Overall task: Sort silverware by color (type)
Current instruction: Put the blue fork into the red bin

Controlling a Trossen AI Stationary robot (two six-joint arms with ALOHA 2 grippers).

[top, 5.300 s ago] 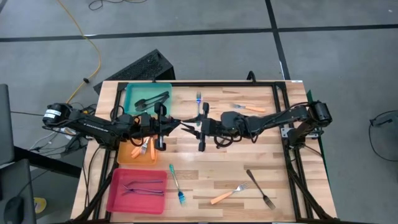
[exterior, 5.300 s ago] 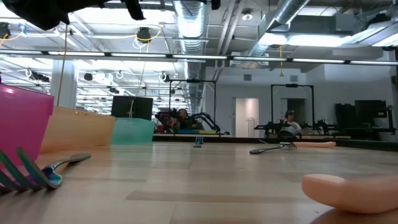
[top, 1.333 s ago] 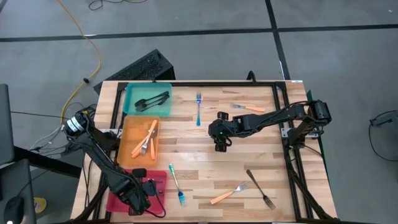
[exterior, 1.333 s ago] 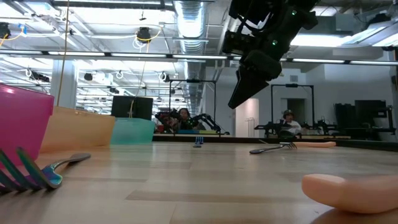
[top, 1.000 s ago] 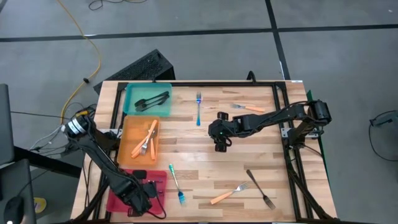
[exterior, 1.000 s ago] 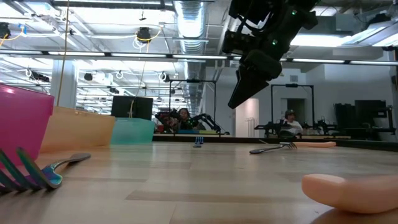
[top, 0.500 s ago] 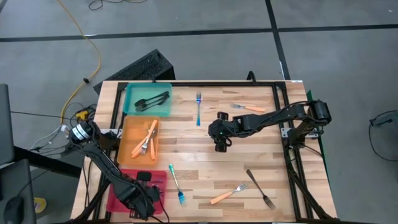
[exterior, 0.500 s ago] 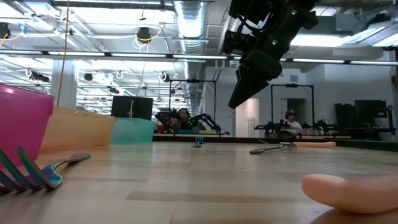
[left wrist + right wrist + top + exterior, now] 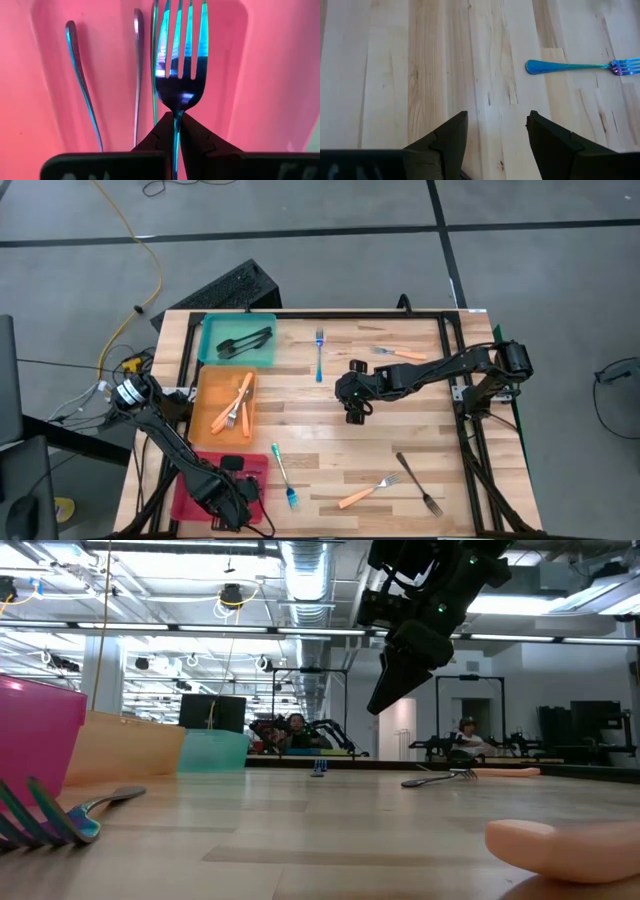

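Pink plastic is filling the left wrist view, where the left gripper is pinching the neck of an iridescent blue fork between its closed fingers, the tines pointing away from the wrist over the pink tray. Three more slim pieces are lying on the tray floor just beyond the held fork. From above, this gripper is hanging over the tray's near right corner, at the near left of the wooden table.

Over the middle of the table, the right gripper is hovering with its fingers partly open and holding nothing. A blue-handled fork is lying on the bare wood ahead of it, well clear of the fingers; from above it is lying on the far side of the gripper.

An orange tray holding orange-handled forks and a teal tray holding dark pieces are sitting along the left edge. Loose silverware is resting elsewhere: a teal-handled fork just right of the pink tray, an orange-handled one at the far right, another orange one and a dark fork at the near right.

No readable writing is showing on any item.
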